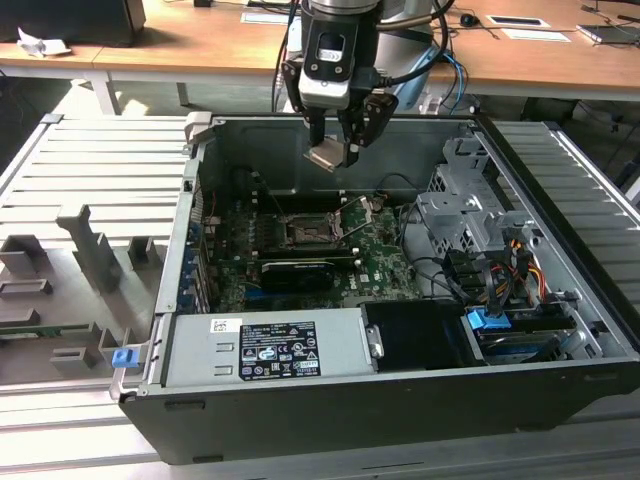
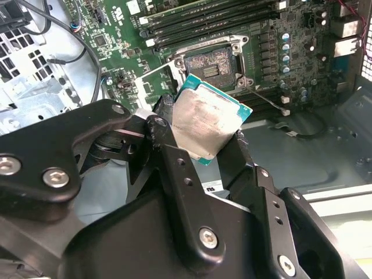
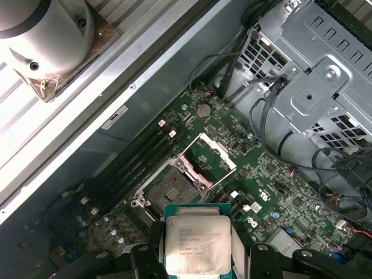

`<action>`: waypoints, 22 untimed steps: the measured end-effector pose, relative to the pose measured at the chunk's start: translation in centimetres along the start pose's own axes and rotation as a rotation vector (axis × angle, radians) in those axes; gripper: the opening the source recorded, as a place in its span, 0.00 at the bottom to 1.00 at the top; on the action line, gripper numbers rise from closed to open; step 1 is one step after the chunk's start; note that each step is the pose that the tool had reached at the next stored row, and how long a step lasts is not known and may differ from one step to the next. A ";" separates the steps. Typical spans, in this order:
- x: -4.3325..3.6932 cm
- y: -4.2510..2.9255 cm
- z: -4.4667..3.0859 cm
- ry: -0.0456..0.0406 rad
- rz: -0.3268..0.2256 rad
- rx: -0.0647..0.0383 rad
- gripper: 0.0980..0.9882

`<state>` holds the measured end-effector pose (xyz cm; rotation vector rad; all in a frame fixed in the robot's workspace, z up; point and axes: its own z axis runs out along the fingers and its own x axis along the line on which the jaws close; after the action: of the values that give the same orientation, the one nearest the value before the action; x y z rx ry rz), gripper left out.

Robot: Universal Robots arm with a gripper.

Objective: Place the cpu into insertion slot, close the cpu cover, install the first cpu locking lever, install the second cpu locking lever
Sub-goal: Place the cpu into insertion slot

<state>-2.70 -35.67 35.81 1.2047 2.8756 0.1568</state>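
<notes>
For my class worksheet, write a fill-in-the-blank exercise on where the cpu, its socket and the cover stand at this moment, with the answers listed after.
The claw is shut on the cpu, which hangs ____ the motherboard. The insertion slot is ____, with no chip in it. The cpu cover stands ____, leaving the slot uncovered. Missing words: above; empty; open.

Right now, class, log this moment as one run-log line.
end effector: shut on cpu | place: above board | slot: empty | cover: open
</notes>
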 end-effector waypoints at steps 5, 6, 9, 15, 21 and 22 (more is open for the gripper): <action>0.00 -0.01 0.10 -0.0017 0.017 0.000 0.50; 0.00 -0.01 0.11 -0.0019 0.019 0.000 0.50; 0.00 -0.02 0.15 -0.0026 0.026 -0.001 0.50; -0.01 -0.03 0.25 -0.0042 0.041 -0.001 0.50; -0.01 -0.03 0.33 -0.0055 0.055 -0.001 0.50; -0.01 -0.04 0.36 -0.0059 0.058 -0.001 0.50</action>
<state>-2.70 -35.67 35.45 1.2874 2.8363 0.1557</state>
